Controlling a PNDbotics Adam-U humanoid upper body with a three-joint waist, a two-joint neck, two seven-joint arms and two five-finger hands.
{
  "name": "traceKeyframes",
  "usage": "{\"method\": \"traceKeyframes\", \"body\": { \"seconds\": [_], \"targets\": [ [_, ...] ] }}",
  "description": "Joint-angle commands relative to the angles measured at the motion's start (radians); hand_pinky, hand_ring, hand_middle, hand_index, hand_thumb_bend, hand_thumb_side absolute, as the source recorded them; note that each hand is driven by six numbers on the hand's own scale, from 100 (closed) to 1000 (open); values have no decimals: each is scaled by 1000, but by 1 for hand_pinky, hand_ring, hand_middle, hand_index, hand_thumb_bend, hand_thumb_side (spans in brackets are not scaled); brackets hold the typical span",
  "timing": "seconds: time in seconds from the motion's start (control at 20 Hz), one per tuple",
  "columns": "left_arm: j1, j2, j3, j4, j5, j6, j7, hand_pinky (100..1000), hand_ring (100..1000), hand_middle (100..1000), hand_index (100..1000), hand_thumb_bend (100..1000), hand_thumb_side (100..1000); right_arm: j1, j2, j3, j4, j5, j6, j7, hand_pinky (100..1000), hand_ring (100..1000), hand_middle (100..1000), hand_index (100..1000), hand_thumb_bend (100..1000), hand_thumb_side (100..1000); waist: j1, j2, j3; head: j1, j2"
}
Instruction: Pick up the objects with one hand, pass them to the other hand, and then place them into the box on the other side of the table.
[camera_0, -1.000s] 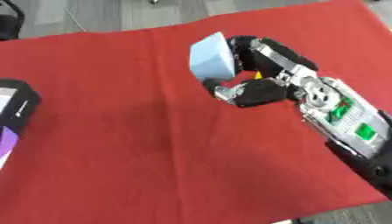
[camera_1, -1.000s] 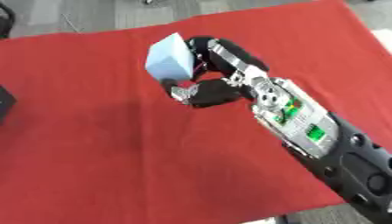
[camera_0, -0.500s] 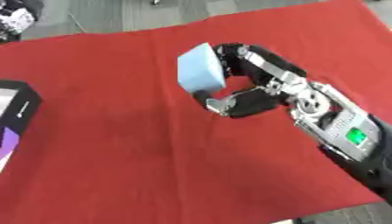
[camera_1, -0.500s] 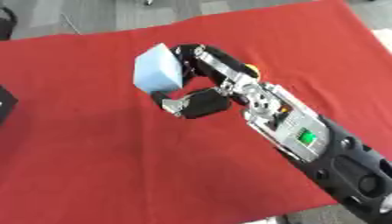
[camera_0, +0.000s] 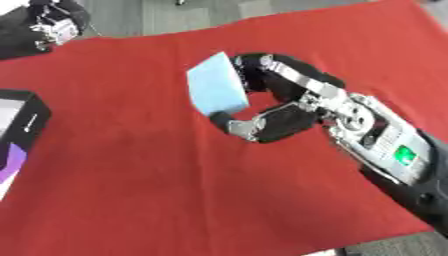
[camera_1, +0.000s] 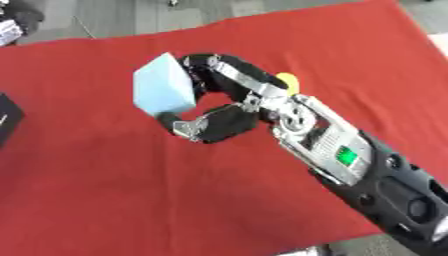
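Observation:
A light blue block (camera_0: 217, 90) hangs above the red cloth (camera_0: 131, 190), near the middle of the table. My right hand (camera_0: 306, 107) is shut on it, fingers curled over its top right side and the thumb under its lower edge. The arm comes in from the lower right. A black box (camera_0: 19, 131) with a white inside and purple on its outer side lies at the left edge. My left hand (camera_0: 51, 24) shows in the upper left corner, beyond the cloth's far edge and well apart from the block.
A small yellow thing (camera_1: 285, 80) lies on the cloth just behind my right hand. Grey floor runs along the cloth's far edge.
My right hand has carried the blue block to the left, toward the middle of the cloth. My left hand has come further into view at the upper left.

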Motion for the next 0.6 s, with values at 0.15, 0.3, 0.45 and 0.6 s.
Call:
{"method": "traceKeyframes", "body": {
  "seconds": [0.15, 0.3, 0.45, 0.6],
  "targets": [
    [-40, -5, -26, -3, -14, 13, -21, 800, 786, 792, 780, 170, 744, -26, 9, 6, -19, -45, -4, -22, 620, 624, 454, 613, 100, 191, 13, -37, 7, -3, 2],
    [-59, -22, -47, 3, -20, 14, -34, 800, 785, 792, 781, 171, 750, -37, 28, 17, -8, -58, 5, -27, 626, 626, 454, 614, 100, 200, 14, -33, 15, -8, -1],
    [-71, -37, -63, 10, -25, 14, -48, 800, 785, 792, 781, 173, 754, -46, 47, 26, 4, -67, 10, -25, 627, 626, 453, 614, 100, 205, 16, -30, 23, -10, -2],
    [-79, -45, -72, 12, -28, 13, -59, 801, 786, 793, 782, 175, 755, -51, 59, 32, 14, -69, 9, -25, 625, 627, 453, 613, 100, 208, 19, -28, 29, -11, -2]
  ]
}}
